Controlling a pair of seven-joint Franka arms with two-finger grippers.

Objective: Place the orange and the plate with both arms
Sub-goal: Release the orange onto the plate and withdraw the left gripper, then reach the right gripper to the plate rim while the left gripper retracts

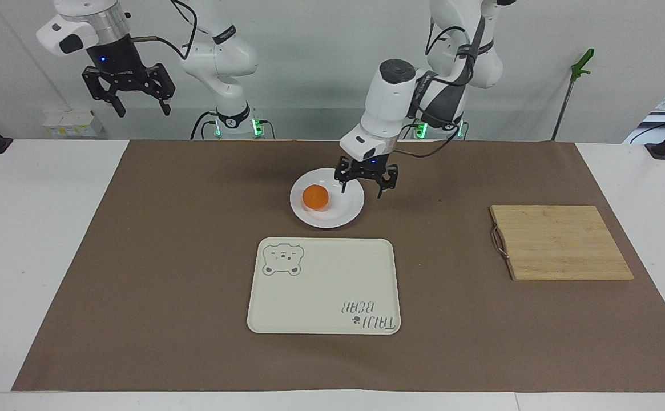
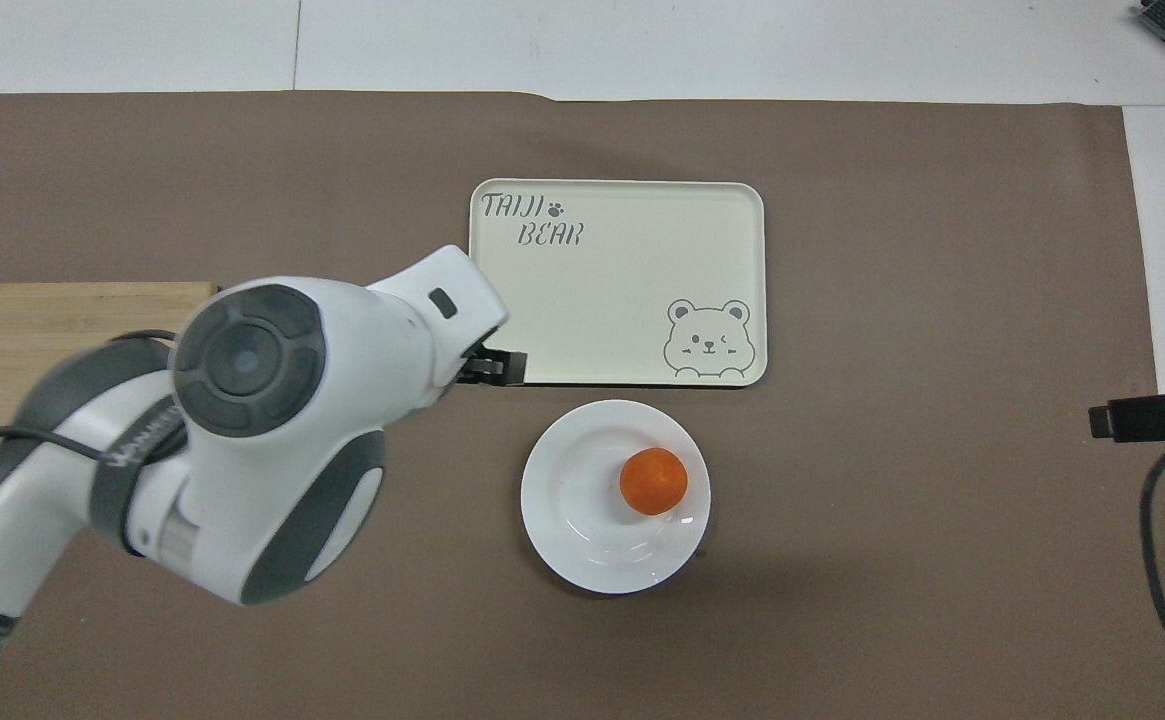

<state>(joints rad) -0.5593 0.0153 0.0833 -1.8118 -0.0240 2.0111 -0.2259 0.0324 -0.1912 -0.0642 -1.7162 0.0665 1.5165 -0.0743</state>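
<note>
Orange point(image 1: 315, 197): rests on the white plate point(image 1: 341, 216), toward its right-arm side. Plate: on brown mat, nearer the robots than the bear-print tray point(image 1: 321, 297). Left pincer point(image 1: 366, 184): released, empty, raised beside the plate. Right pincer point(image 1: 128, 91): released, empty, waiting high over its bench end. Bamboo cutting board point(image 1: 560, 242): toward the left arm's end.

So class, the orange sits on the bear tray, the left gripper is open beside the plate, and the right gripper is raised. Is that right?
Not quite. The orange sits on the plate, not on the tray, which lies beside the plate, farther from the robots; both views show it. The rest holds: the left gripper is open beside the plate, and the right gripper is raised.
</note>
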